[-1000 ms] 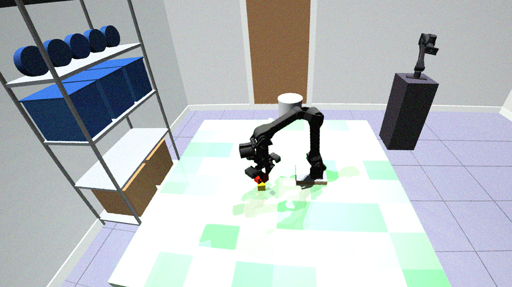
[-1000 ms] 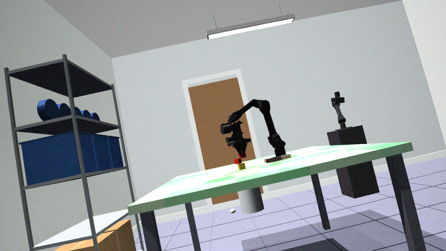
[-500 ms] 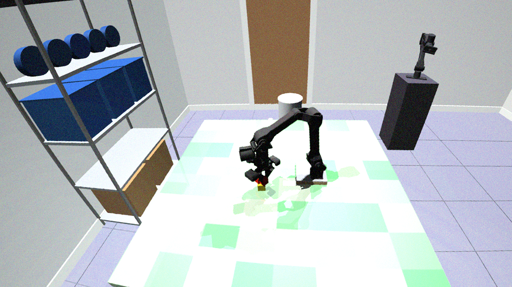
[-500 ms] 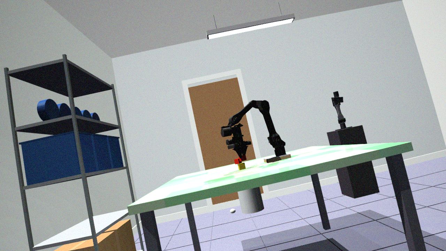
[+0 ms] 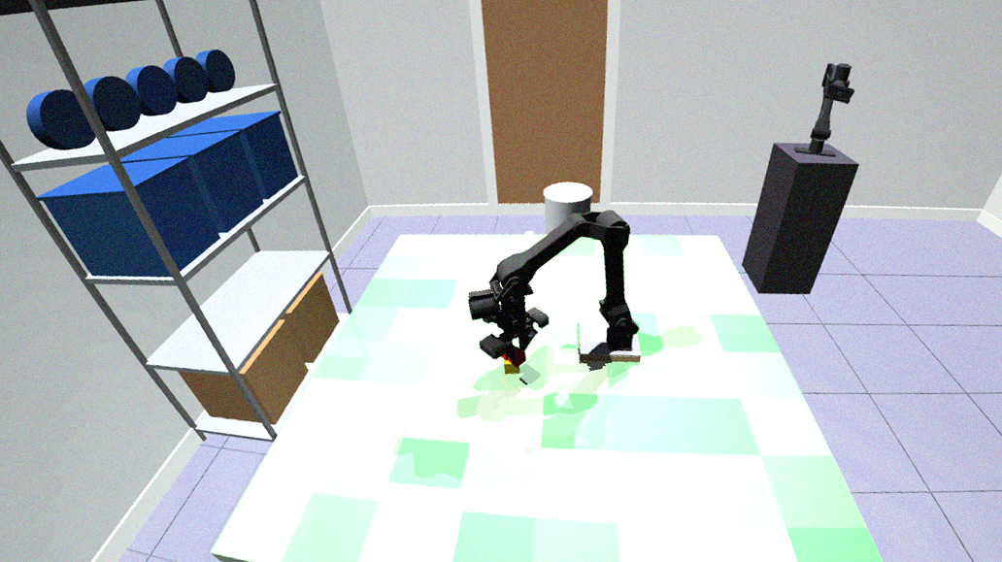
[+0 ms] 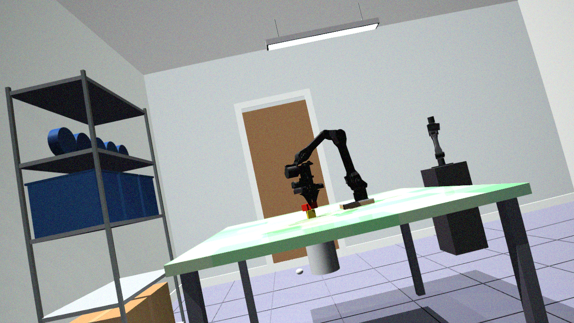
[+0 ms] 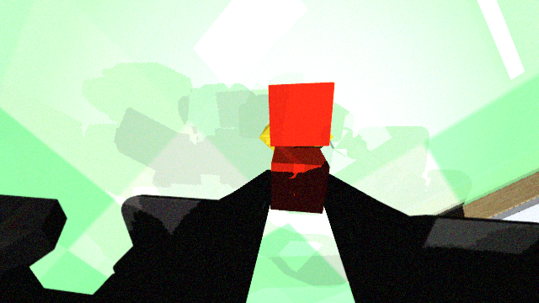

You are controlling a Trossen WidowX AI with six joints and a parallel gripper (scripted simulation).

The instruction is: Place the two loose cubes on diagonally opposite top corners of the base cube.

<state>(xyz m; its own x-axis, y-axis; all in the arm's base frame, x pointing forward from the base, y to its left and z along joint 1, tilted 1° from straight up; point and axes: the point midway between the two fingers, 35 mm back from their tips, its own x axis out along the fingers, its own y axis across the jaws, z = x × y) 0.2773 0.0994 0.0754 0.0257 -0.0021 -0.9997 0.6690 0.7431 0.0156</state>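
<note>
The yellow base cube (image 7: 265,137) (image 5: 512,370) (image 6: 310,215) stands on the green-and-white table (image 5: 631,508) (image 6: 401,216). In the wrist view only slivers of it show under a bright red cube (image 7: 301,114) (image 6: 305,207) that rests on top of it. My gripper (image 7: 296,177) (image 5: 513,352) (image 6: 311,203) is shut on a second, shaded red cube (image 7: 299,181). It holds that cube level, just above the base cube and close beside the resting red cube. I cannot tell whether the held cube touches the base or the other cube.
The arm's wooden base plate (image 5: 613,356) (image 6: 357,203) lies to the right of the cubes. A metal shelf rack (image 5: 109,162) with blue bins stands left of the table. A black pedestal (image 5: 799,220) and a white cylinder (image 5: 567,200) stand beyond it.
</note>
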